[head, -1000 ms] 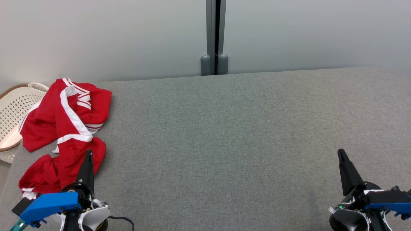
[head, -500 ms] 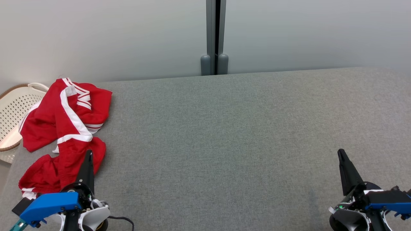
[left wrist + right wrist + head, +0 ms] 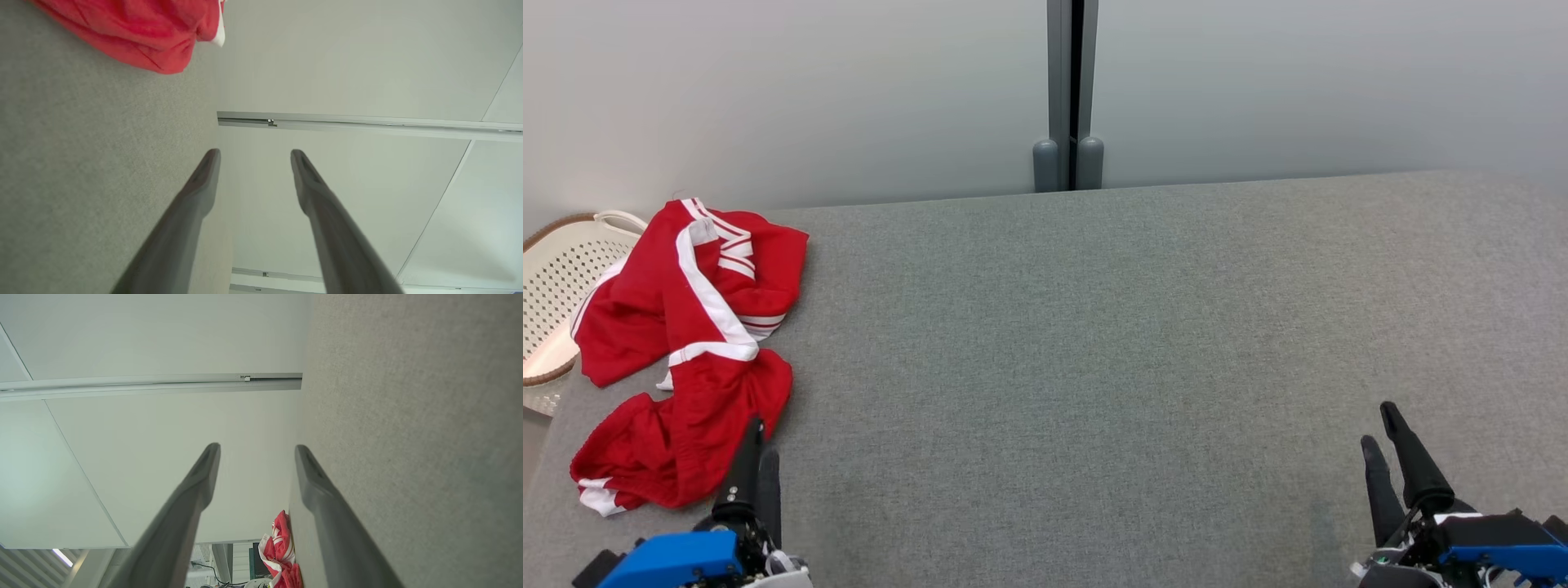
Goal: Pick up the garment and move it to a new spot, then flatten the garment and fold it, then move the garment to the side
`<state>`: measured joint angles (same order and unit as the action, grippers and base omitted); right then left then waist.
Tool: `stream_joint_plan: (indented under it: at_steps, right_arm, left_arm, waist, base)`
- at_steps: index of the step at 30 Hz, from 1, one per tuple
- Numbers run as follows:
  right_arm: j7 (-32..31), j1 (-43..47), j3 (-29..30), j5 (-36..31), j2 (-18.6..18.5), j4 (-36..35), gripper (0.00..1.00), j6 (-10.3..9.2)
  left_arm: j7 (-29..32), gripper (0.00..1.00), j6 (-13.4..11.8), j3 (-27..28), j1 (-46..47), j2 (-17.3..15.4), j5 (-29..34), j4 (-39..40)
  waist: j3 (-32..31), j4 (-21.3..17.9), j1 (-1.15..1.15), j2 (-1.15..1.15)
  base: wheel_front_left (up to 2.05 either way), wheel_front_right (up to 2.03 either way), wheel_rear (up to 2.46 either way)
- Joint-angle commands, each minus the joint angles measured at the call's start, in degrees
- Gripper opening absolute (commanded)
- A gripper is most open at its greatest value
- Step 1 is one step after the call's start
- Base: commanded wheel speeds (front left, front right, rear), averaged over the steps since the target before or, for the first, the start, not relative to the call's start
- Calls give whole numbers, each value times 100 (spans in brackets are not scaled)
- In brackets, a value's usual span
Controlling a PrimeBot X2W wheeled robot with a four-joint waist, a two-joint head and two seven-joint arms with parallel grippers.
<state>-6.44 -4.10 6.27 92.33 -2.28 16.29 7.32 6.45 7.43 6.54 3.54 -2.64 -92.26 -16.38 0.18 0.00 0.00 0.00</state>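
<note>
A: What changed just now?
B: My left end effector [image 3: 762,441] and right end effector [image 3: 1378,425] went from shut to wide, both empty.
A: The garment [image 3: 686,327]?
B: Crumpled at the desk's [image 3: 1094,327] left edge, near my left end effector. Grasp comes next.

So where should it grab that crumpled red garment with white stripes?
Probably the bunched near lobe of the crumpled red white-striped garment, from above with the open left hand beside it: folds there stand up, while its edges lie flat on the grey fabric table.
</note>
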Motion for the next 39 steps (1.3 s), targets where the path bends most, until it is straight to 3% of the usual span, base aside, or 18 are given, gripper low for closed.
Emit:
stream_joint_plan:
  at_steps: [1, 10, 16, 39]
  right_arm:
    - [9, 19, -10, -2, 4, 29, 100, -1]
    - [273, 79, -147, -193, -5, 25, 100, 2]
    - [434, 92, -151, -534, -11, 3, 100, 4]
    - [962, 208, -326, -3177, -32, -374, 100, 11]
  left_arm:
    - [-8, 100, 0, -9, -34, 5, 2, -35]
    - [-272, 100, 1, -270, -93, 0, 171, 50]
    - [-433, 100, -42, -381, -91, -4, 631, 119]
    - [-961, 100, -480, -984, -126, -15, 3104, 500]
  waist:
    - [0, 0, 0, 0]
    - [-32, 1, 0, 0]
    - [-52, 3, 0, 0]
    - [-103, 13, 0, 0]
  base:
    - [0, 0, 0]
    - [0, 0, 0]
    - [0, 0, 0]
    - [0, 0, 0]
